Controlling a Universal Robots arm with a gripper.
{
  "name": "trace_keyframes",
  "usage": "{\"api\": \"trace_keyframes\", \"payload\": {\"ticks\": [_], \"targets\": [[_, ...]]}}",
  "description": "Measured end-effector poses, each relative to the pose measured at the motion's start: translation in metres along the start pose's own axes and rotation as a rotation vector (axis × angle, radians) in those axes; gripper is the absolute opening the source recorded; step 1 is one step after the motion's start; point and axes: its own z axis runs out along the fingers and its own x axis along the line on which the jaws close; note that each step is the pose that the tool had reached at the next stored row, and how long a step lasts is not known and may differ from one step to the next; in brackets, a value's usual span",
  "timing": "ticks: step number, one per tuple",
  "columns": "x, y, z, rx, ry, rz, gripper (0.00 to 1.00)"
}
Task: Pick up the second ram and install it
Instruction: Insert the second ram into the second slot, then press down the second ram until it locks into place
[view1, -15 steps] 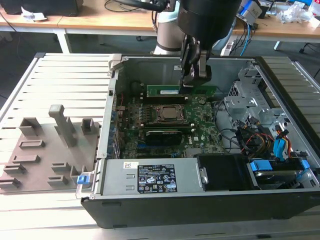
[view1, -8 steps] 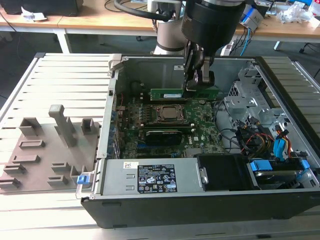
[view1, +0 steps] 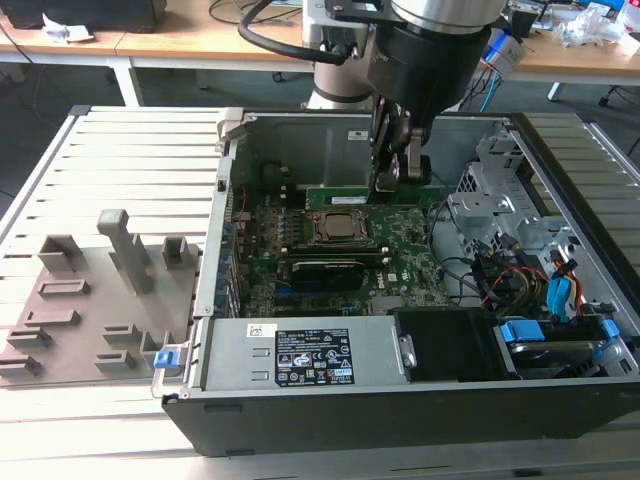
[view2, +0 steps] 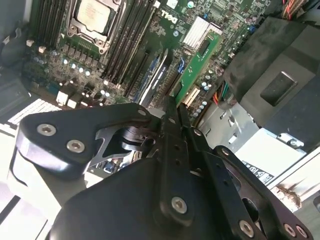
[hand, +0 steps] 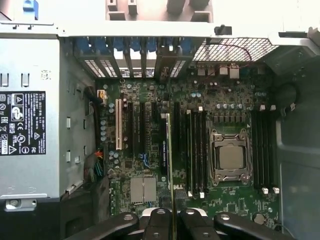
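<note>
**Item 1, gripper (hand: 172, 219).** We are logging it as pressed together on the second ram (hand: 168, 150), with one finger on each face of the stick.

**Item 2, second ram.** It is hanging edge-down from the jaws over the motherboard (hand: 220, 200) and running parallel to the memory slots (hand: 197, 150). We are judging it not seated. We cannot tell which slot lies under it.

**Item 3, surroundings.**
- The processor socket (hand: 230, 156) is sitting between two banks of slots.
- A black card (view1: 325, 270) is standing on the power supply's side of the socket.
- Past these we are noting the power supply (view1: 310, 355), a cable bundle (view1: 500, 275) and the computer case (view1: 560, 140).
- A grey fixture tray (view1: 90, 300) is lying at the exterior view's left.

**Item 4, hazards, as we are judging them.**
- If the stick is sitting slightly off the slot line, or its notch is missing the slot's key, downward force would be bending the stick or the board instead of seating it.
- A tilted descent would be driving one end home first and leaving the other end proud.
- Slot clips that are not standing open would be blocking the edge.
- A thin board in a narrow pinch could be slipping or twisting under load.
- The fingers are working close to the socket and neighbouring slots, so a sideways drift could be striking them.

**Item 5, writing.**
- A black label with white print and symbols is lying on the power supply, with a small white sticker beside it.
- White lettering is showing on the motherboard near the socket.
- We are recording that this print is there and are not transcribing it.
</note>
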Motion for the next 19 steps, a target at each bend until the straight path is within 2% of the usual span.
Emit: {"api": "trace_keyframes", "payload": {"ticks": [6, 19], "targets": [[-0.0015, -0.0083, 0.0097, -0.0016, 0.0, 0.0, 0.14], [-0.0017, -0.0089, 0.0113, -0.0017, -0.0001, 0.0, 0.14]]}}
